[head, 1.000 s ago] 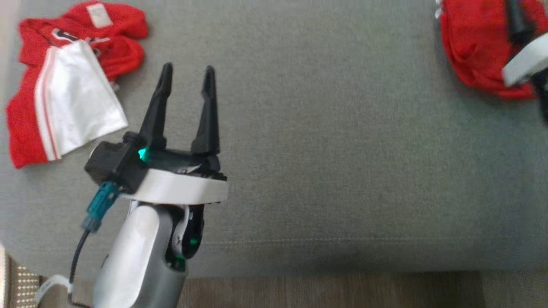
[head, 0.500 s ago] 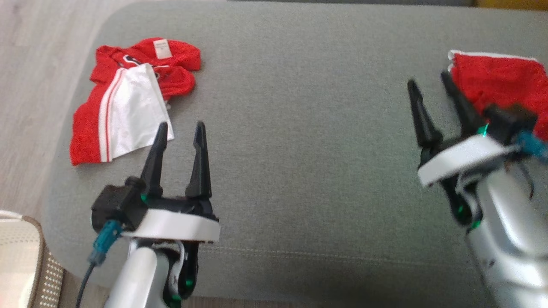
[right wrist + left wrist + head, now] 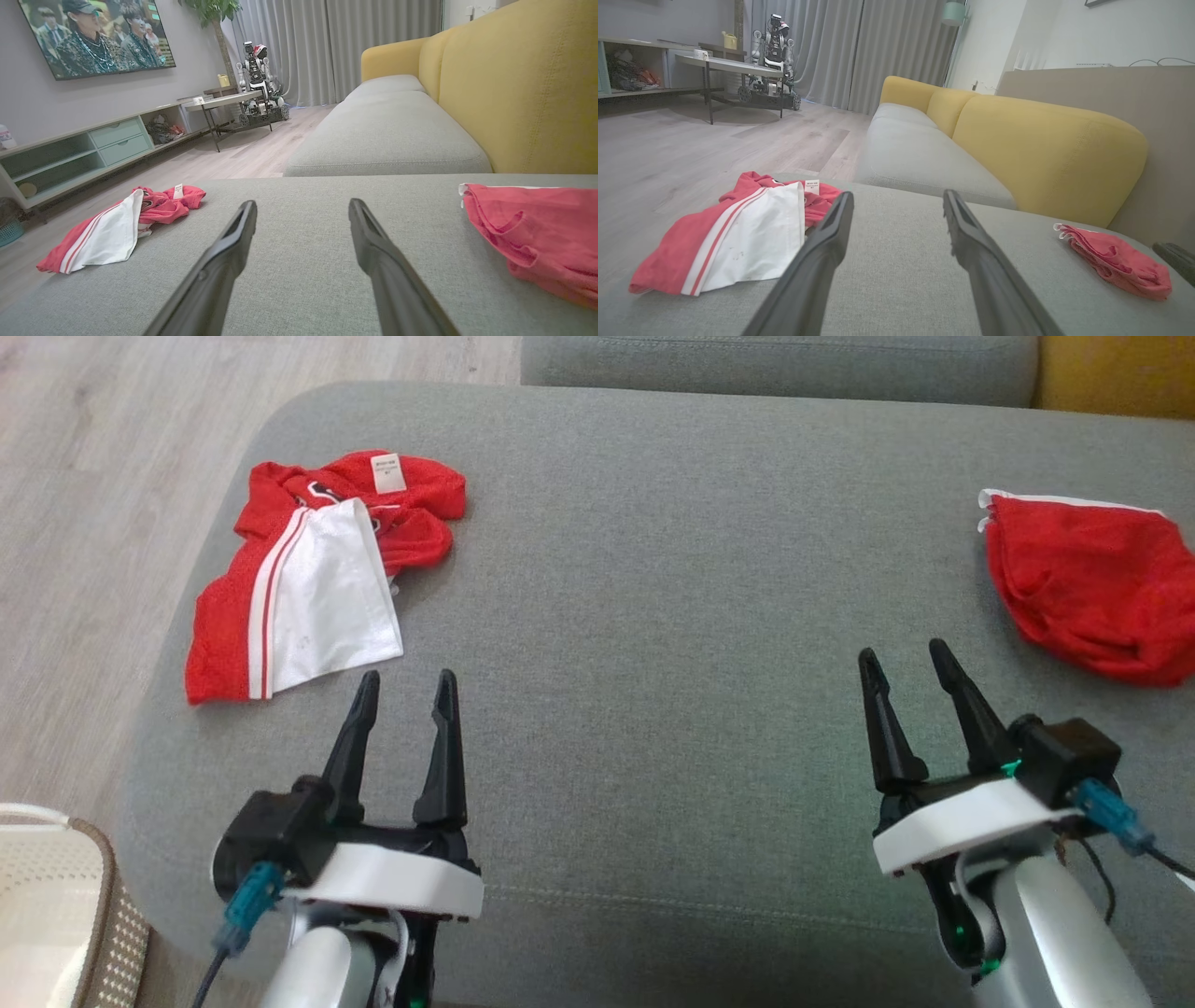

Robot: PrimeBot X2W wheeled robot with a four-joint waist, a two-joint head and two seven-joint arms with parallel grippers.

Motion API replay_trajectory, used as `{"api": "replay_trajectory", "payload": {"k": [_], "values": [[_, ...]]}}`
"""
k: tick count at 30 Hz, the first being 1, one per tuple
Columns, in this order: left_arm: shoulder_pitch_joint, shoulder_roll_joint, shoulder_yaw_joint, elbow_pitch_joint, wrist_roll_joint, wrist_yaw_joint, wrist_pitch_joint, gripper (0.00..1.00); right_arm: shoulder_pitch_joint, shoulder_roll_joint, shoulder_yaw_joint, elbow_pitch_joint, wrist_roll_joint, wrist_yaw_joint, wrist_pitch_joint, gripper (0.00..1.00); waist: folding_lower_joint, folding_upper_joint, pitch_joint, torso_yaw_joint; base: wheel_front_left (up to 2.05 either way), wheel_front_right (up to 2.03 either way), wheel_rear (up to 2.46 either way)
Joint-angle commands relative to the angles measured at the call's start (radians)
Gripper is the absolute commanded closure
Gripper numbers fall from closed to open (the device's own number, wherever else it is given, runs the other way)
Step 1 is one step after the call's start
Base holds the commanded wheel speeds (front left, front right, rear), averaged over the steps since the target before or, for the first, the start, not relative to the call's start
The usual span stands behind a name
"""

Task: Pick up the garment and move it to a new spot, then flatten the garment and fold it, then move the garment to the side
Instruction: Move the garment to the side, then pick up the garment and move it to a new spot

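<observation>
Head view, from the left: a pale woven basket [image 3: 65, 887] sits at the lower corner on the wooden floor [image 3: 84, 523], beside the grey sofa seat [image 3: 653, 569]. On the seat's left end lies a red and white garment [image 3: 317, 579]. It is crumpled, with its white panel and red stripes on top and a small white label at its far edge. Just in front of it, clear of the cloth, hovers the left pincer [image 3: 408, 676], its two dark fingers spread with nothing between them. They point toward the garment's near hem.

Further right, the right pincer [image 3: 902, 651] is likewise spread and holds nothing above the seat. Beyond it, near the seat's right end, lies a plain red garment [image 3: 1092, 588], bunched into a compact heap with a thin white edge along its far side. It is near the pincer but apart from it. A yellow backrest [image 3: 1111, 373] shows at the top right corner. In both wrist views the two garments rest on the seat, well apart from each other.
</observation>
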Motion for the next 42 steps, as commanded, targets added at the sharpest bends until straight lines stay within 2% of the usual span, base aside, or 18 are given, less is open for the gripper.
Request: {"api": "replay_trajectory", "payload": {"k": [1, 42], "values": [[-0.035, 0.003, 0.029, -0.032, 0.013, -0.002, -0.005, 0.0, -0.021, 0.009, 0.014, -0.042, -0.011, 0.0, -0.006, 0.0, 0.0, 0.0, -0.001, -0.002, 0.0, 0.0, 0.0], [-0.041, 0.003, 0.031, -0.039, 0.011, -0.002, -0.005, 0.0, 0.004, 0.032, -0.014, -0.075, -0.033, 0.0, -0.006, 0.0, 0.0, 0.0, 0.008, -0.021, 0.0, 0.0, 0.0]]}}
